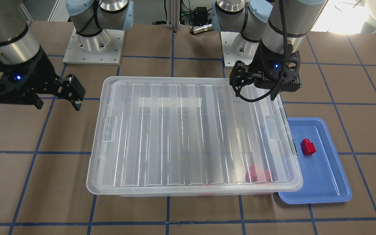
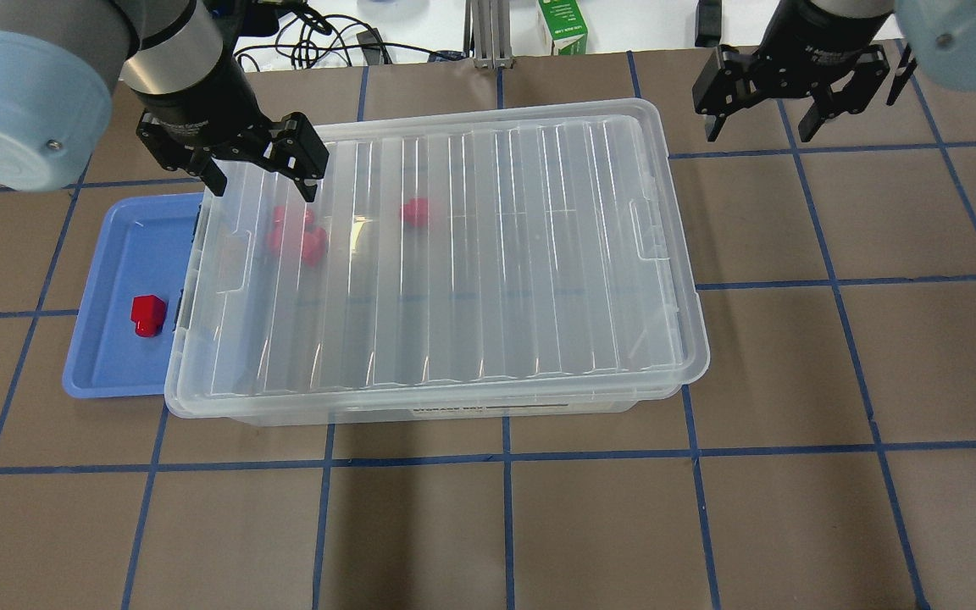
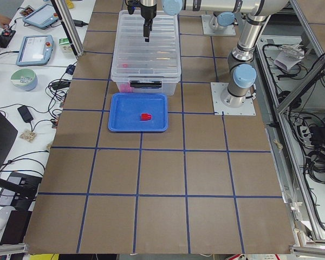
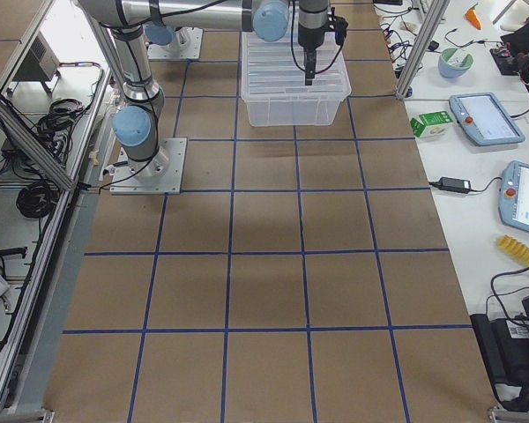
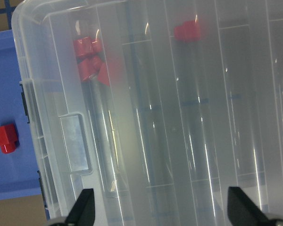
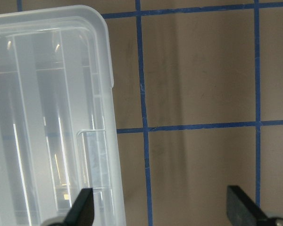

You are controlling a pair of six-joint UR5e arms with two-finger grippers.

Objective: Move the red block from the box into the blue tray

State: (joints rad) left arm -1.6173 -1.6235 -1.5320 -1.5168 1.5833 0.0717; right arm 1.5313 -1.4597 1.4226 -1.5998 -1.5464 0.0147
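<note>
A brown worktop [image 2: 539, 525] taped into a blue grid held a large clear box [image 2: 454, 413] near its middle, with the ribbed lid [image 2: 496, 254] seated on top. A shallow blue tray [image 2: 107, 373] lay flat just beside the short end of the box that faced the robot's left edge of the worktop, close enough for a short carry between the two. The red block [image 2: 148, 315] lay inside the tray on its floor, near the wall closest to the box, touched by neither gripper. By that, the placing looked done.

More red blocks [image 2: 297, 237] showed dimly through the lid, bunched at the tray end of the box, with a single one [image 2: 415, 212] a little apart from them.

The left gripper [image 2: 265, 188] hung above the lid at the box's far corner on the tray side, jaws spread wide with nothing between them, probably lifted clear of the tray after letting go. The right gripper [image 2: 759, 134] hung over bare worktop off the opposite end of the box, toward the far edge, also spread wide and empty, likely parked out of the way of the closed box
</note>
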